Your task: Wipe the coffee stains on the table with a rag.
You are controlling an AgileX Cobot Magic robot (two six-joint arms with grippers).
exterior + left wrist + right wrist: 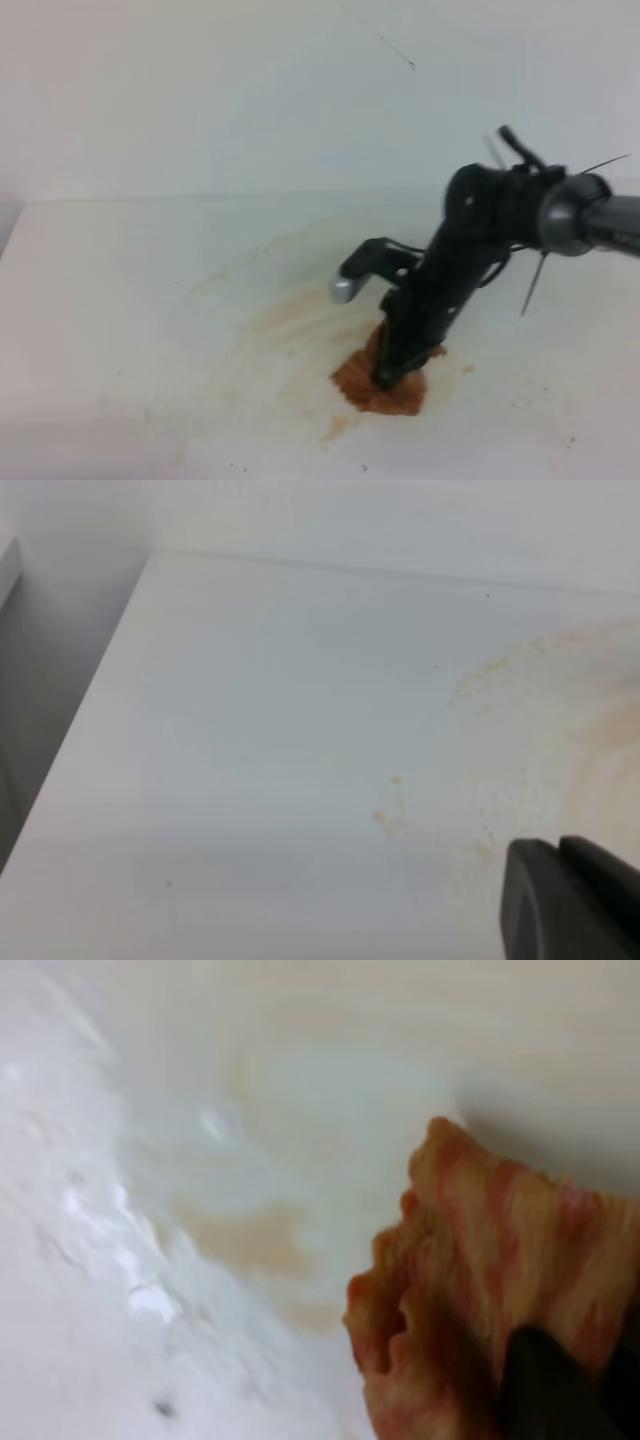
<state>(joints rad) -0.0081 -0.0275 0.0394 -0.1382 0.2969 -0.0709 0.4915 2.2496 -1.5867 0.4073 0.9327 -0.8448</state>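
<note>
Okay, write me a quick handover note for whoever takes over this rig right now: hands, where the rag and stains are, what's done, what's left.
Right hand: pressed down on the rag, shut on it, near the front middle of the table.
Left hand: only a dark edge shows in its own wrist view, over a lightly speckled part of the table; state can't be told.
Coffee stains: pale tan smears spread left of and behind the rag, with faint specks further out.
Done: rag is gripped and on the stained area.
Left: wipe away the remaining smears and specks.
</note>
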